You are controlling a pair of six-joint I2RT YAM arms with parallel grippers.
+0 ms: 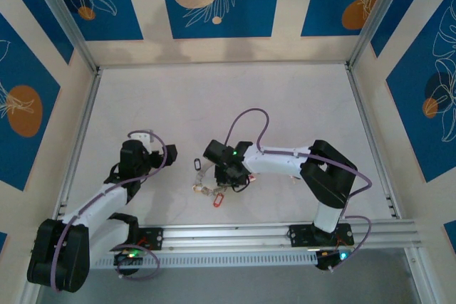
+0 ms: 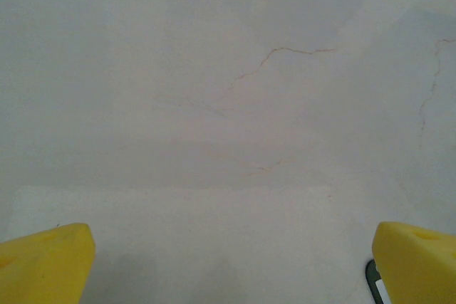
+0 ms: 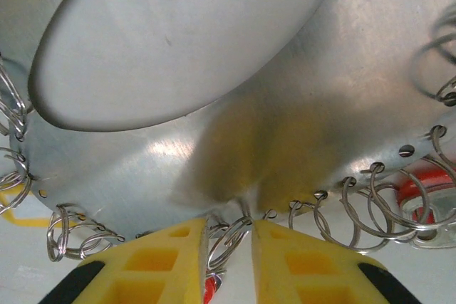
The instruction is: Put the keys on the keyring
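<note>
A: Where is the keyring (image 3: 299, 140) located?
B: Centre of the top view, under the right claw (image 3: 229, 227). Up close it is seen as a shiny metal disc, with rim holes fringed by small wire loops (image 3: 356, 204). The keys (image 1: 208, 190) and a red tag (image 3: 422, 194) are bunched beside it.
A: Grip state?
B: Right claw is closing on one rim loop. Left claw (image 2: 231, 247) is spread wide, nothing held, above bare table (image 2: 214, 105).
A: Handling?
B: Judged light, stiff and slippery; best taken at the rim. Right arm is stretched leftward, wrist low.
</note>
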